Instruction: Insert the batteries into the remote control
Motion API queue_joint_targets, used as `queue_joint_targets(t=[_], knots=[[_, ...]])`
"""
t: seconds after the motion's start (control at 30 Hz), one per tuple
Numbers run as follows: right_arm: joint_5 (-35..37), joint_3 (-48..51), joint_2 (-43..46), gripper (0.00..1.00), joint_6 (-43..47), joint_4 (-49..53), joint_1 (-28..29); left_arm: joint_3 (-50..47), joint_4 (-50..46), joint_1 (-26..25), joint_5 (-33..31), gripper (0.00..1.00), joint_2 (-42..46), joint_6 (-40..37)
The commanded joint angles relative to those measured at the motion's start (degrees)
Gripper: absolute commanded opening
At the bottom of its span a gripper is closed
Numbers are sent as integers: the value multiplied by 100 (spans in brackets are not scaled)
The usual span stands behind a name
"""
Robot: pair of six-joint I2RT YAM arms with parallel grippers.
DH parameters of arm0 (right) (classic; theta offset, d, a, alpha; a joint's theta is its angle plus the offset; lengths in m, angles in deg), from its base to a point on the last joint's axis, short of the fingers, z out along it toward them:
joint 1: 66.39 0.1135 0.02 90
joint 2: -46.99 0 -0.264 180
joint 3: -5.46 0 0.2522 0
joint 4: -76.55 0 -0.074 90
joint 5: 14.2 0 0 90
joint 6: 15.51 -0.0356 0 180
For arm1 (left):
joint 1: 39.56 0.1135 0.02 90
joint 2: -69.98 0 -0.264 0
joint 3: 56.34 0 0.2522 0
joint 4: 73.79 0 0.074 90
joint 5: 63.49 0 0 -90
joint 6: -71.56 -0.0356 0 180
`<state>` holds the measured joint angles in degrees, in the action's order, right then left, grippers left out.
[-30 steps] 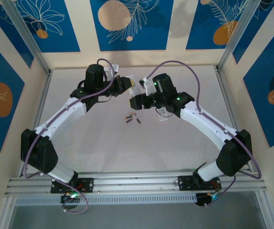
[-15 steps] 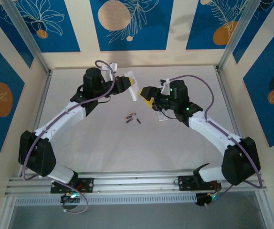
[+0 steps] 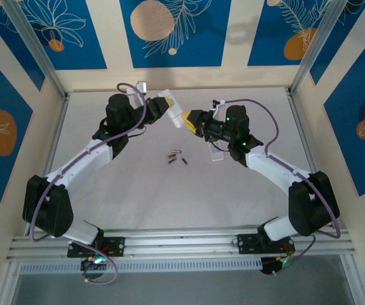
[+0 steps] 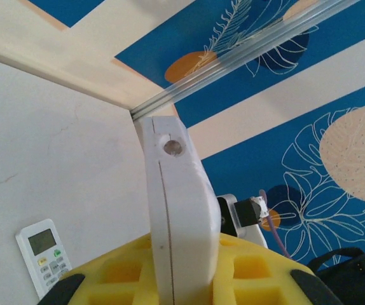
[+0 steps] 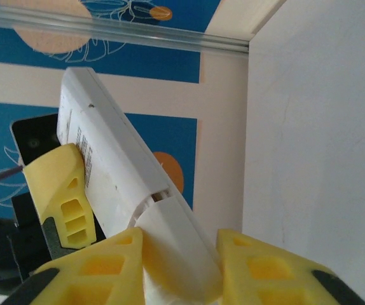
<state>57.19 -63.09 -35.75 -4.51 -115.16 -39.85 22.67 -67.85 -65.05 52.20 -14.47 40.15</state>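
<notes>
Task stage: early, no battery visibly loaded.
- Remote control held in air above desk.
- Left jaws clamped tight on remote control's body, which sits edge-on between yellow pads.
- Right jaws narrowed around remote control's lower end, by the seam; both sides appear in contact.
- Batteries lie loose on desk, below remote control toward arm bases, well apart from it.
- Second remote lies on desk, below and right of remote control.

Judged remaining: open cover, fetch batteries, insert, close.
</notes>
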Motion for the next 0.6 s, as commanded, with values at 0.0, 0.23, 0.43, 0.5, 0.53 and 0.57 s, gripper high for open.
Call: queue_joint_targets(t=[0.0,0.23,0.43,0.5,0.53,0.57], knots=[[-180,27,61,24,134,153,170,-78,564,-73,-187,7,170,143],[-156,447,290,14,267,229,19,-327,990,514,-642,7,189,458],[-272,616,427,13,407,285,-57,-381,994,824,-721,7,-31,425],[-299,654,459,12,470,297,-85,-453,1024,933,-714,6,-95,441],[-325,670,477,12,494,311,-95,-496,1081,984,-706,6,-122,441],[-340,684,502,11,517,322,-112,-537,1110,1027,-710,6,-140,452]])
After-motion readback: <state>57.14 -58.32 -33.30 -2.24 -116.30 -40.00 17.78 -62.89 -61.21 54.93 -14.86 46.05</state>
